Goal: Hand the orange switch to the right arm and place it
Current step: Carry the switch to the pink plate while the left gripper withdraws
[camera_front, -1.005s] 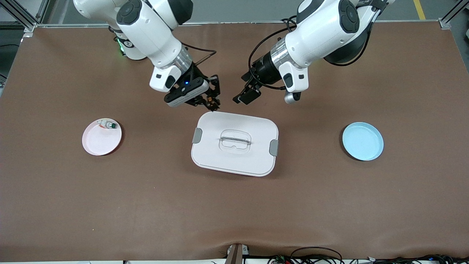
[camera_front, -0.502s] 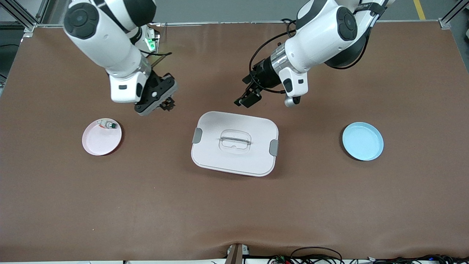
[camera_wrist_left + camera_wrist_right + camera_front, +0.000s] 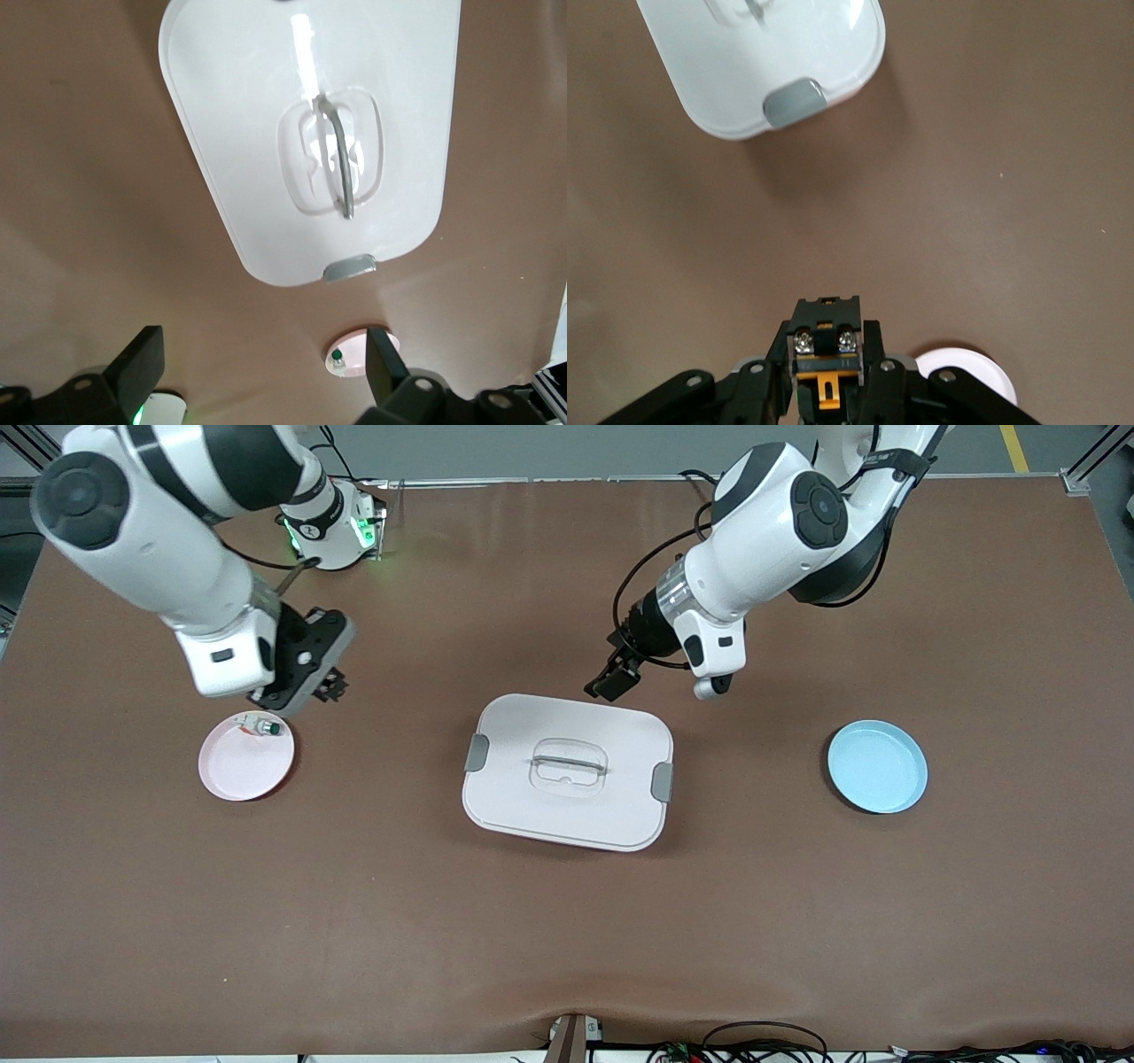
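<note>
The orange switch (image 3: 825, 359) was clamped between the fingers of the right gripper (image 3: 825, 372), its two screw heads and an orange tab showing in the right wrist view. That gripper (image 3: 330, 687) hung over bare table just beside the pink plate (image 3: 239, 771), at the right arm's end of the table. The plate carried a small white-silver part with a green cap (image 3: 263, 728) near the rim closest to the gripper. The white lidded box (image 3: 567, 771), with grey latches and a recessed handle, sat mid-table. The left gripper (image 3: 615, 680) hovered by the box's corner toward the bases, its fingers (image 3: 142, 367) spread wide and holding nothing. A blue plate (image 3: 877, 766) lay toward the left arm's end of the table, well apart from the box.
</note>
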